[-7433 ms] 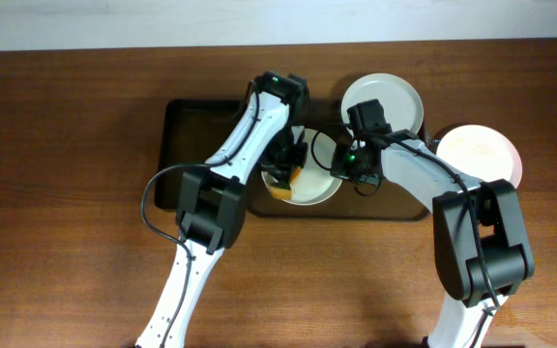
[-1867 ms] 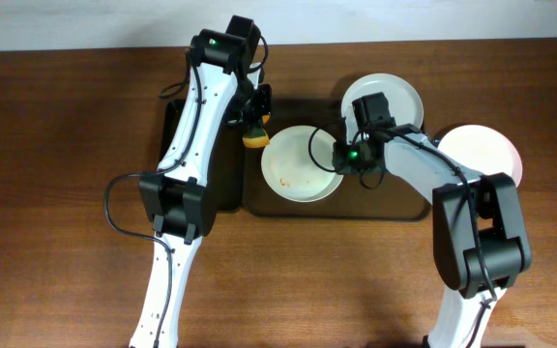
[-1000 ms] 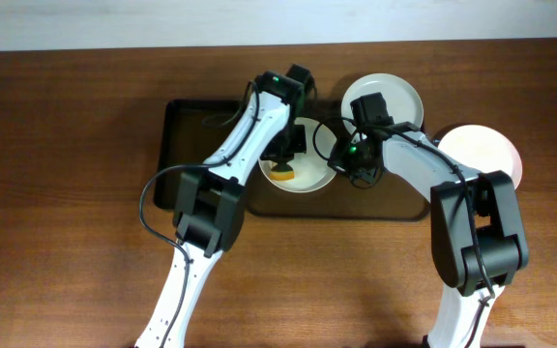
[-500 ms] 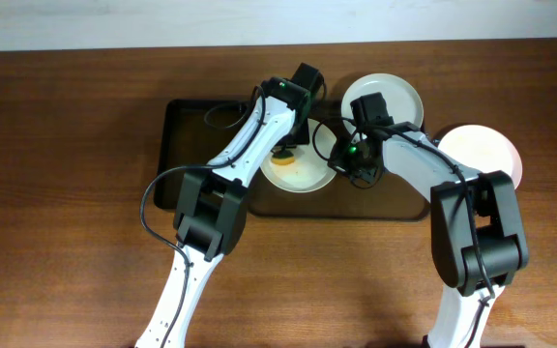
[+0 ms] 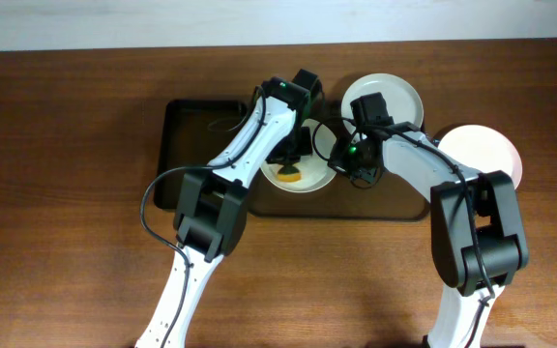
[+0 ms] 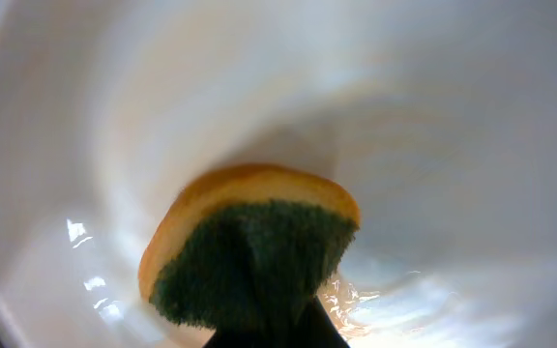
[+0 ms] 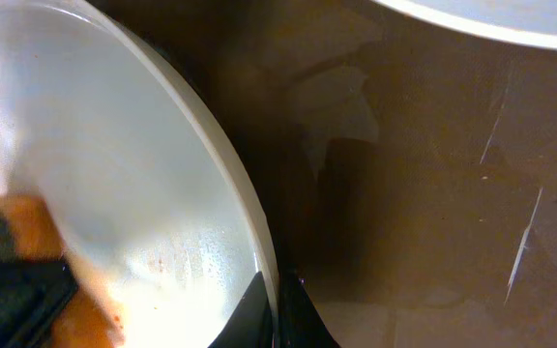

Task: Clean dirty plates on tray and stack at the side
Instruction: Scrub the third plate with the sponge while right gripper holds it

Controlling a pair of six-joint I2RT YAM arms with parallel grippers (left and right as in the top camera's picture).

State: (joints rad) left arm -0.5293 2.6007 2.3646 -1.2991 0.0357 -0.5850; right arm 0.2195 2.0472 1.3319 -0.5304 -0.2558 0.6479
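A white plate [image 5: 307,180] lies on the dark-brown tray [image 5: 191,145], with faint orange streaks [image 7: 167,263]. My left gripper [image 5: 289,162] is shut on a sponge [image 6: 249,251], orange with a green scrub face, and presses it into this plate [image 6: 433,145]. My right gripper [image 7: 277,304] is shut on the plate's right rim [image 7: 245,208]; in the overhead view it sits at the rim [image 5: 337,161]. A second white plate [image 5: 383,100] lies at the tray's back right corner. A third white plate [image 5: 482,155] lies on the table to the right of the tray.
The tray's left half [image 5: 187,159] is bare. Brown wooden table [image 5: 66,242] surrounds the tray. A pale wall strip [image 5: 114,19] runs along the back edge. The two arms are close together over the middle plate.
The left arm came from the tray's left back area to the middle plate with the sponge and has rubbed it across the plate. The right gripper has stayed on the rim.
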